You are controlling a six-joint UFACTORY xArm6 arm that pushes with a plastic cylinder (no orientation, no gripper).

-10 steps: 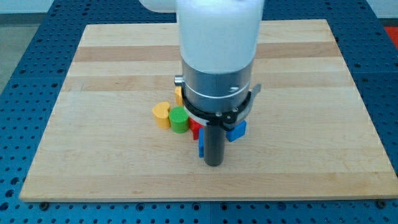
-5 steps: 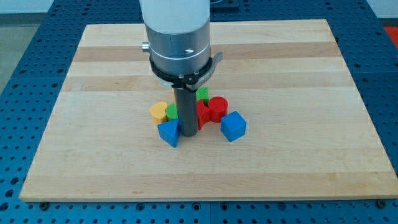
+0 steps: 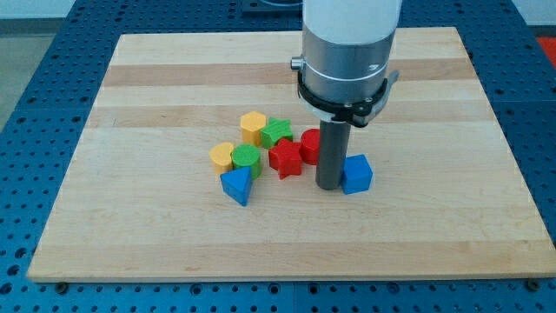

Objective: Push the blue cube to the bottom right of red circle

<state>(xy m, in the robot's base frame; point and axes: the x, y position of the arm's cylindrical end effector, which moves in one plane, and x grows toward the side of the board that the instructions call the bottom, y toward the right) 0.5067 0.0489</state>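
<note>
So there's no claw here to open or close, just my tip (image 3: 328, 186) touching the blue cube (image 3: 356, 174) on its left, near-right of the red circle (image 3: 310, 144). Cube looks light, hard, probably slides easily; I'd push a flat face dead-centre or it'll spin.

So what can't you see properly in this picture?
- Red circle: camera view, its right part is hidden behind my rod.
- Blue cube: its left edge sits behind the rod, so I cannot tell whether my tip touches it.
- Green star: its lower part is hidden by the red star.
- Arm: cut off by the view's top edge.
</note>
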